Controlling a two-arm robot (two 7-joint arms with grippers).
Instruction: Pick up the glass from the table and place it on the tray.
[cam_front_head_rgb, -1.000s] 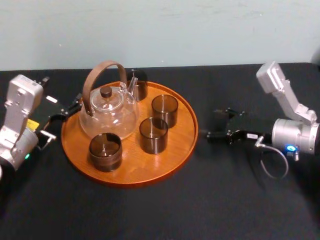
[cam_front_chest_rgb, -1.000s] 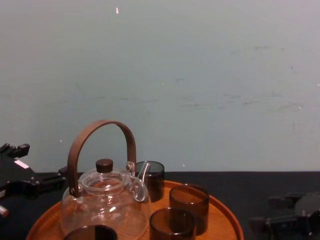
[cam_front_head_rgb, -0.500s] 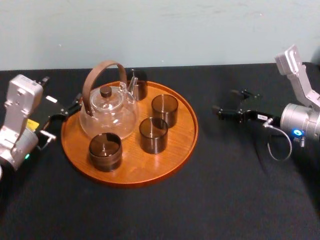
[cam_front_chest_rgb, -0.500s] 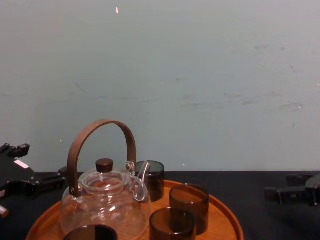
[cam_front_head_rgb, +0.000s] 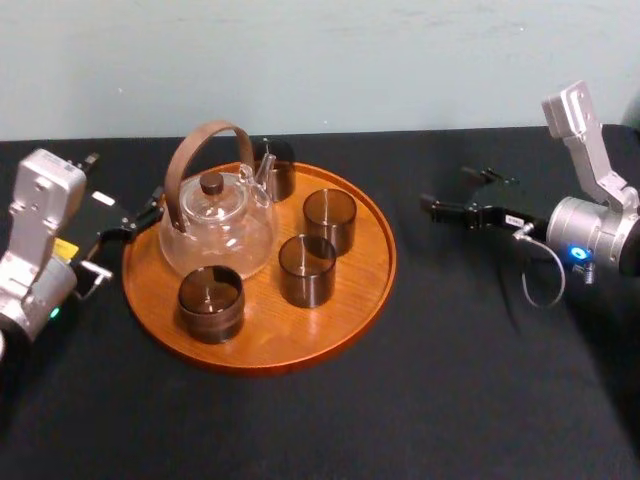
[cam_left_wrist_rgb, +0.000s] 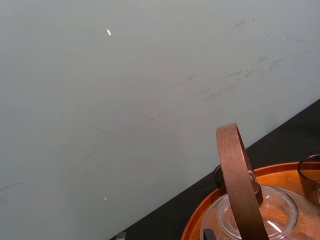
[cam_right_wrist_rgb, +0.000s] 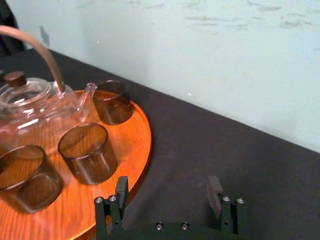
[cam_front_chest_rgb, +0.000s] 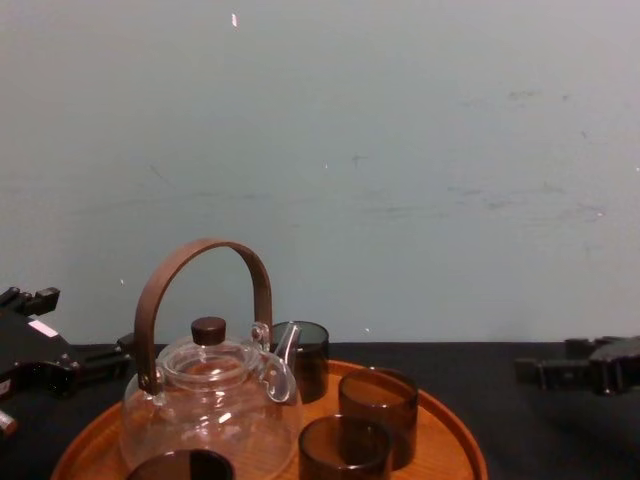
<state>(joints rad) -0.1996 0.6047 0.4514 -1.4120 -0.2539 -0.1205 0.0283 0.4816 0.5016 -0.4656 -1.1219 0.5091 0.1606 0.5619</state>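
Glass nearest the right arm (cam_front_head_rgb: 330, 220) stands upright, mouth up, on the right side of the tray (cam_front_head_rgb: 372, 290), and three more like it share that tray: one at the far edge by the teapot (cam_front_head_rgb: 215, 225) spout, one in the middle, one at the near left. None is left out on the bare table (cam_front_head_rgb: 450, 380), so I'd judge the placing done. The right gripper (cam_front_head_rgb: 446, 188) hangs over the table to the right of the tray, well apart from the rim, fingers pointing left at it; they are spread wide with nothing between them (the right wrist view shows the gap plainly). The left gripper (cam_front_head_rgb: 126, 228) sits parked just beside the tray's left rim, by the teapot, its fingertips apart and empty too. Against a second ago, the right gripper was lower, nearer and closer to the tray's right rim; it has since pulled up and away toward the far right. Glasses, teapot and left arm have not shifted.
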